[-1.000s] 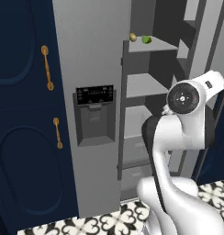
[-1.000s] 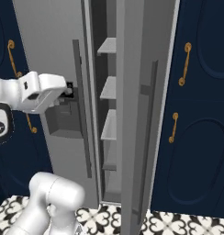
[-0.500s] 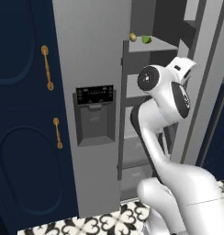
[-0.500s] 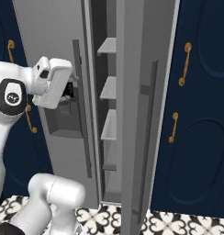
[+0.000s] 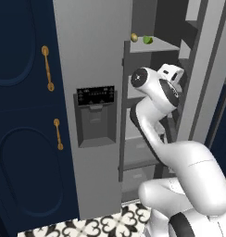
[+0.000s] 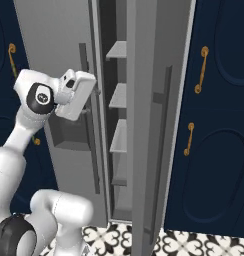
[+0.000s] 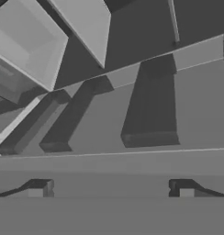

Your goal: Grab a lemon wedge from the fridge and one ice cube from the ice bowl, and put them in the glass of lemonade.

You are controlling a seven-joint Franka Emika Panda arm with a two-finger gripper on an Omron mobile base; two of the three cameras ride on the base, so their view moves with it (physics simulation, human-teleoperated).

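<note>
Fingertips (image 7: 186, 193) of the gripper (image 7: 111, 190) are being held well apart with nothing between them, pointed into the open fridge (image 5: 91, 55) at its grey shelves. Higher up, the green lemon wedge (image 5: 147, 40) is lying on a shelf beside a small yellow-brown fruit (image 5: 134, 37).

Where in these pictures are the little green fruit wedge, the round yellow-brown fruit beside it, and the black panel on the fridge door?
Small bright green lemon wedge (image 5: 147, 40): left base view, near its top, on the upper fridge shelf.
Small round yellow-brown fruit (image 5: 134, 37): left base view, near its top.
Black dispenser panel (image 5: 95, 95): left base view, centre of the grey fridge door's panel.
</note>
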